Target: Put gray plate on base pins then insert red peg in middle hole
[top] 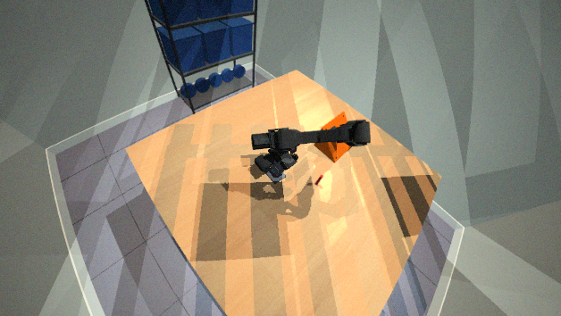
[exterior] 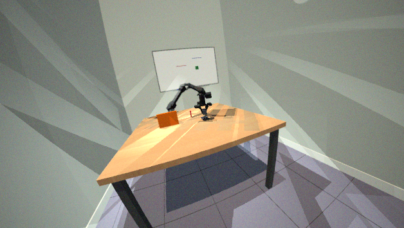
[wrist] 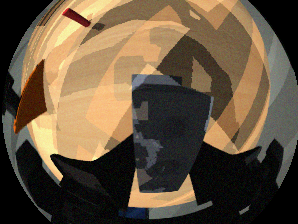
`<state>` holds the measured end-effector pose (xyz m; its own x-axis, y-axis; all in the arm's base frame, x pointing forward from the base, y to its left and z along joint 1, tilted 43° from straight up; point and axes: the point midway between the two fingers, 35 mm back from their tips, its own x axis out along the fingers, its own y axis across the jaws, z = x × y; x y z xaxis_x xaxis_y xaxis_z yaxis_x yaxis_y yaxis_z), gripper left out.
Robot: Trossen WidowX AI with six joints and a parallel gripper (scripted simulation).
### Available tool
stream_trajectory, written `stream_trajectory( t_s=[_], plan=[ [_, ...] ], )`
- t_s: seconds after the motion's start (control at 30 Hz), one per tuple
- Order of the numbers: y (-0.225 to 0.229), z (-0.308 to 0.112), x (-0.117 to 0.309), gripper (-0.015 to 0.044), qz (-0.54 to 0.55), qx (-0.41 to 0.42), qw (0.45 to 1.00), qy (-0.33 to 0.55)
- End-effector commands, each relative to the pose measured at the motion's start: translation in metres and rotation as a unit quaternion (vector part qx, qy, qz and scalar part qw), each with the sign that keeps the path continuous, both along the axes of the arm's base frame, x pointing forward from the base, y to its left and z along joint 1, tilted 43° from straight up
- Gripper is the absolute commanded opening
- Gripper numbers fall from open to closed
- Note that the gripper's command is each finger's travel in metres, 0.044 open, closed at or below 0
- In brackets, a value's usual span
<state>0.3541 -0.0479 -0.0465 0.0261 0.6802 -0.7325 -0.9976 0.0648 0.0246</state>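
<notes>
The gray plate (wrist: 172,125) is between my fingers, its dark face filling the middle of the wrist view. My gripper (wrist: 160,135) (exterior: 203,107) is shut on it, low over the base. The plate is not lying flat; in the exterior view it looks steeply tilted. The base (top: 278,179) (exterior: 205,118) lies on the table close below, mostly covered by gripper and plate. Its pins and any contact with the plate are hidden. The red peg (top: 319,179) (exterior: 190,113) (wrist: 76,17) stands upright on the table, apart from the base, on the arm's side.
A leaning orange panel (top: 335,151) (exterior: 167,119) (wrist: 34,102) stands on the table (top: 357,268) (exterior: 154,145) near the arm's mount, beyond the peg. A shelf rack (top: 214,63) with blue boxes stands behind the table. Strong shadow patches cross the tabletop.
</notes>
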Motion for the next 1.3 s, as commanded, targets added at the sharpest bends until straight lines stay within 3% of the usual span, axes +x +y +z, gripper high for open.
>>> stream_trajectory(
  t_s=[0.0,1.27],
  plan=[
    [-0.001,-0.003,-0.002,0.0000,0.002,-0.002,1.000,0.000],
    [0.024,-0.028,0.001,0.0000,0.004,-0.005,1.000,-0.004]
  ],
)
